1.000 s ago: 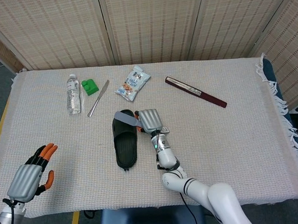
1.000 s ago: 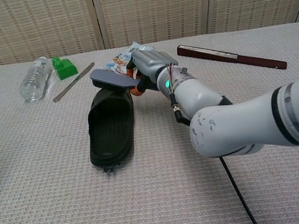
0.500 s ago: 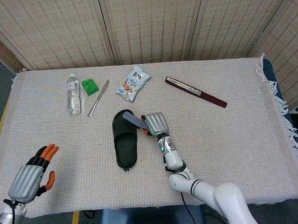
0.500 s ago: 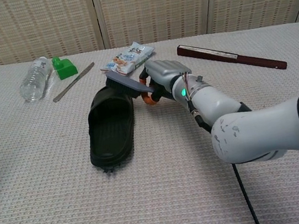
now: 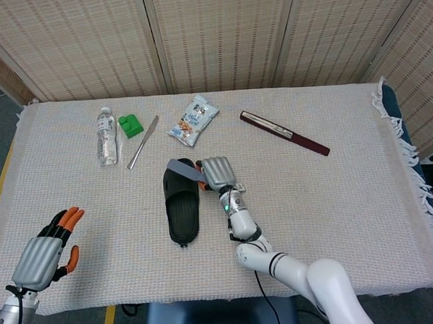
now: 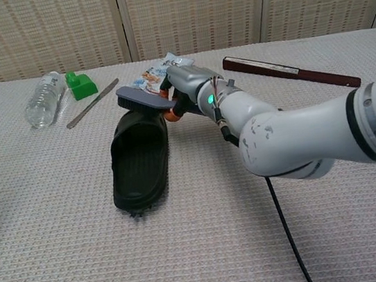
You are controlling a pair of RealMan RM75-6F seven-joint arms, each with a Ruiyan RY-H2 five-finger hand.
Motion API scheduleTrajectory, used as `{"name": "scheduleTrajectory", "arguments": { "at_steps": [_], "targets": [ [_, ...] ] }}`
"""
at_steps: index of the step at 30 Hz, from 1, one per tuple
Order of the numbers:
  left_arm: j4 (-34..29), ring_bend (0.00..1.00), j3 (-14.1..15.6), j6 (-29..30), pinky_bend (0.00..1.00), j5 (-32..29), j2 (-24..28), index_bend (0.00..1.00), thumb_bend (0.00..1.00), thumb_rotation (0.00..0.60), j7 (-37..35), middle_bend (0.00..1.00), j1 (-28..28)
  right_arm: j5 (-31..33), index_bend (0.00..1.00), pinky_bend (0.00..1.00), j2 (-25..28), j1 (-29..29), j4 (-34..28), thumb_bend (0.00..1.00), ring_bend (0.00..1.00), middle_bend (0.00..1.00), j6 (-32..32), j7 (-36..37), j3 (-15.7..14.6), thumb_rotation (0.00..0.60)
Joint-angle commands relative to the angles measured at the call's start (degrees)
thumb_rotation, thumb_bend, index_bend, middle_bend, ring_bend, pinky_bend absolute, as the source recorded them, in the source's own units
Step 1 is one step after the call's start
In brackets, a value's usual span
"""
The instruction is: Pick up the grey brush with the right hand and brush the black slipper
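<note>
A black slipper (image 5: 182, 206) (image 6: 138, 159) lies lengthwise in the middle of the table. My right hand (image 5: 217, 173) (image 6: 189, 85) grips the grey brush (image 5: 183, 169) (image 6: 141, 98) by its handle. The brush head sits over the far end of the slipper; whether it touches the slipper I cannot tell. My left hand (image 5: 45, 251) hangs over the near left corner of the table with its fingers apart and nothing in it; the chest view does not show it.
Along the far side lie a water bottle (image 5: 106, 136), a green block (image 5: 131, 125), a knife (image 5: 143, 142), a snack packet (image 5: 193, 120) and a dark red stick (image 5: 284, 133). The packet lies just beyond the brush.
My right hand and the brush swung right and nearer half a second ago, then back left toward the slipper's far end. The left hand stayed put.
</note>
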Motion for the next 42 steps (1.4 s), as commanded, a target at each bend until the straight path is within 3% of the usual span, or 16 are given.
{"name": "scheduleTrajectory", "arguments": {
  "at_steps": [1,7,15,19,23,32,37,42],
  "targets": [
    [0.08,0.00,-0.03,-0.20,0.24,-0.25,0.03,0.00,0.63,0.600,-0.12,0.00,-0.08,0.90,0.92,1.00,-1.35,2.56,2.61,0.47,0.93,0.83,-1.57,-0.17,1.05,0.600],
    [0.00,0.00,0.19,-0.12,0.24,0.33,0.12,0.00,0.63,0.600,-0.19,0.00,-0.07,-0.29,0.92,1.00,-0.06,0.06,0.48,0.47,0.93,0.83,-0.96,-0.79,-1.67,0.600],
    [-0.43,0.00,0.51,0.10,0.24,0.98,-0.15,0.00,0.63,0.600,0.81,0.00,0.05,-1.05,0.92,1.00,7.04,-9.29,-13.21,0.47,0.93,0.83,2.86,-3.76,-6.88,0.600],
    [-0.37,0.00,0.41,0.00,0.24,0.69,-0.21,0.00,0.63,0.600,0.78,0.00,-0.03,0.13,0.92,1.00,9.56,-10.69,-17.40,0.47,0.93,0.83,3.42,-5.92,-7.36,0.600],
    [-0.22,0.00,0.28,-0.22,0.24,0.47,-0.26,0.00,0.63,0.600,0.64,0.00,-0.20,2.21,0.92,1.00,8.95,-8.51,-16.38,0.47,0.93,0.83,2.26,-7.30,-5.79,0.600],
    [0.19,0.00,-0.03,-0.51,0.24,-0.58,-0.23,0.00,0.63,0.600,0.25,0.00,-0.38,5.20,0.92,1.00,3.19,0.36,-5.31,0.47,0.93,0.83,-1.67,-7.45,-1.79,0.600],
    [-0.01,0.00,0.19,-0.09,0.24,0.18,-0.13,0.00,0.63,0.600,0.38,0.00,-0.21,3.74,0.92,1.00,3.78,-0.80,-6.55,0.47,0.93,0.83,-0.35,-7.34,-3.60,0.600],
    [-0.31,0.00,0.55,-0.09,0.24,0.84,-0.28,0.00,0.63,0.600,0.96,0.00,-0.15,3.14,0.92,1.00,8.22,-6.28,-14.88,0.47,0.93,0.83,2.31,-9.22,-7.01,0.600]
  ]
}}
